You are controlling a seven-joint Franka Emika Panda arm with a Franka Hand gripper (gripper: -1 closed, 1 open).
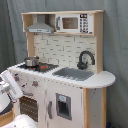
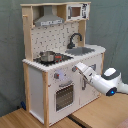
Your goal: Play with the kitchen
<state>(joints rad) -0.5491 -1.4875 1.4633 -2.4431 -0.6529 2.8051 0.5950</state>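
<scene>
While your arm (image 2: 102, 80) reaches in from the second exterior view's right, its end effector (image 2: 76, 68) hovers just short of the front panel of the toy kitchen (image 2: 60, 60), about level with the knobs (image 2: 58, 76) just under the stovetop. You cannot tell from either view whether the end effector is apart or together, but it has no hold of a knob. The kitchen stands upright on a wooden floor (image 2: 30, 120) before a grey curtain (image 1: 115, 45), filling the middle of both exterior views. A small pot (image 2: 47, 56) rests on the stovetop, the black faucet (image 2: 75, 39) curves over the sink (image 2: 82, 50), and the oven door (image 2: 64, 96) with its window appears closed. In the first exterior view, the arm shows only as a white shape at the first exterior view's left edge, near the oven side. As for progress, the play looks barely begun: reaching toward the knob panel seems the step in hand, while the pot, faucet, sink and oven all look untouched and remain for you to try.
</scene>
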